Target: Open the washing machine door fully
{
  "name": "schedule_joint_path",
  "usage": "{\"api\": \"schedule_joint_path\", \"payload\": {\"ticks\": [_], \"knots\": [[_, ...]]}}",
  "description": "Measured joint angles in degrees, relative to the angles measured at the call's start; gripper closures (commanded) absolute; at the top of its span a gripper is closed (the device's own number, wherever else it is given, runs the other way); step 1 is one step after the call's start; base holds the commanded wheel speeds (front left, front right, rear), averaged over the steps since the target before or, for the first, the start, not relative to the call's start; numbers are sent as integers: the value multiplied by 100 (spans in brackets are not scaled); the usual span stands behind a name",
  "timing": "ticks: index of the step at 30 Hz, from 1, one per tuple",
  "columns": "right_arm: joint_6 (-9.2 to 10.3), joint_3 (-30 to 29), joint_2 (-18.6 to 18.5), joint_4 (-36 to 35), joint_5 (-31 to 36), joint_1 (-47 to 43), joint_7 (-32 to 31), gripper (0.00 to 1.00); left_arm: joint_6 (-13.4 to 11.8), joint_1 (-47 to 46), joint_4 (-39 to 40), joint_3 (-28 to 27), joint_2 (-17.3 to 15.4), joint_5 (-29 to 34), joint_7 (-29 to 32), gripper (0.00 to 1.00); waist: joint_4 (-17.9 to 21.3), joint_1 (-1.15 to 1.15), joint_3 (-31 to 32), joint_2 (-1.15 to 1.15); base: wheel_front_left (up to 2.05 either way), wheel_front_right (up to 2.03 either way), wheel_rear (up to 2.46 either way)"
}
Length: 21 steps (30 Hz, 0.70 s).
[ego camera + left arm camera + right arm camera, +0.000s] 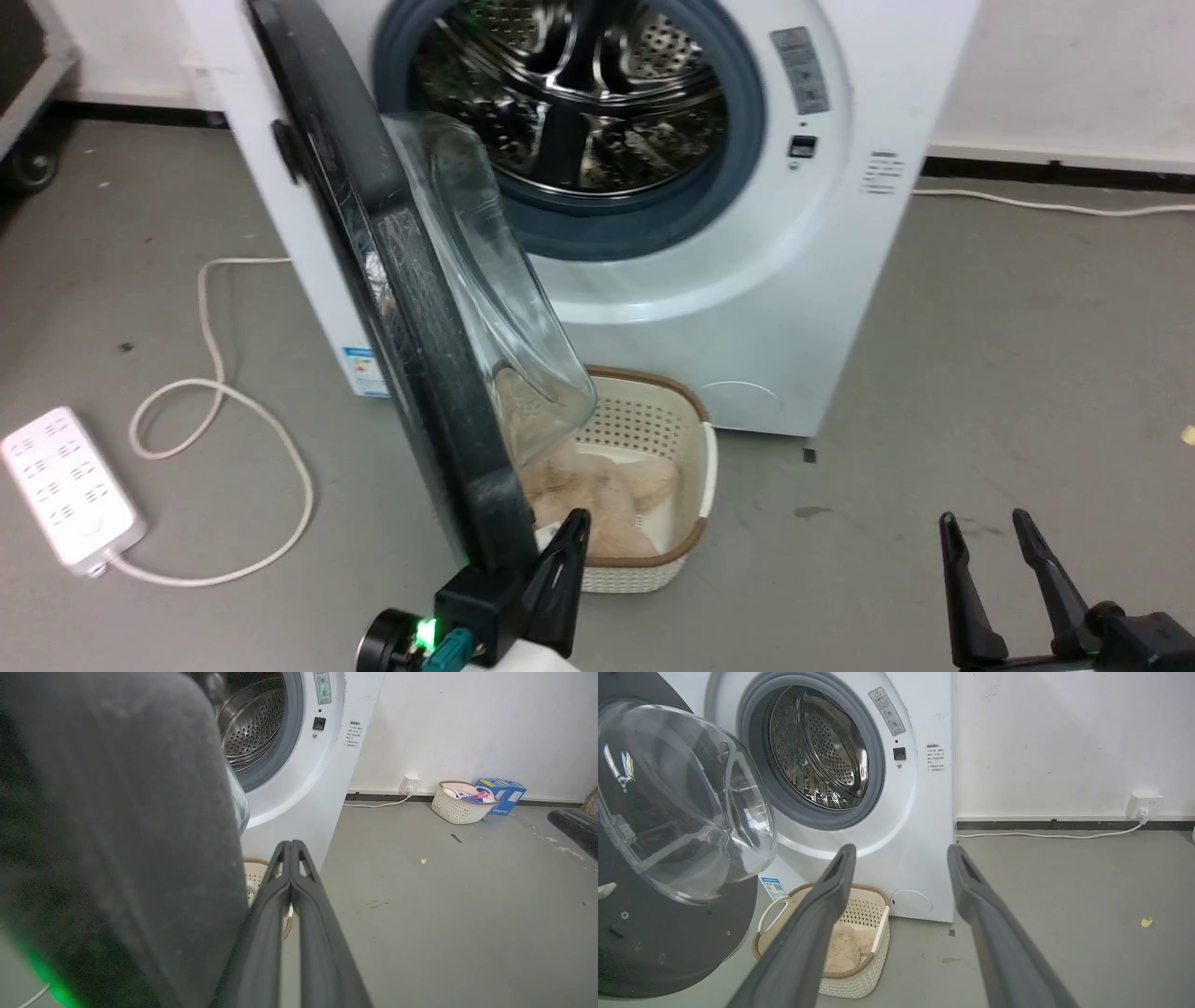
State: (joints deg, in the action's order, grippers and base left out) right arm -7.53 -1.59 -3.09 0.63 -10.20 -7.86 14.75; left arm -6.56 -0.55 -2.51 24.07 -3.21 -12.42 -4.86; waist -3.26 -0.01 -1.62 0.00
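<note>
Washing machine door (420,327) standing open, left pincer (577,523) clenched empty at its near edge, right pincer (984,516) released at near right

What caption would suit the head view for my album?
Shut left gripper beside the rim of the open washing machine door, basket behind it, right gripper open.

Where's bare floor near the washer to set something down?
Widest bare floor lies right of the washer, up to the right pincer. Left of the door a cable and power strip cut it up. Before the washer it's crowded: basket and left pincer by the door.
</note>
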Motion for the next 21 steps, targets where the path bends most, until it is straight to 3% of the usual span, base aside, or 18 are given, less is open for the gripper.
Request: {"api": "schedule_joint_path", "payload": {"ticks": [14,21], "knots": [[0,88,5,79,-97,-10,0,0,-324,266,256,-501,-376,-154,-22,100,-1132,0,17,0,0,0,0],[0,231,7,86,-77,59,-1,0,-505,259,394,-1112,-703,-367,29,100,-1525,1,-210,0,0,0,0]]}}
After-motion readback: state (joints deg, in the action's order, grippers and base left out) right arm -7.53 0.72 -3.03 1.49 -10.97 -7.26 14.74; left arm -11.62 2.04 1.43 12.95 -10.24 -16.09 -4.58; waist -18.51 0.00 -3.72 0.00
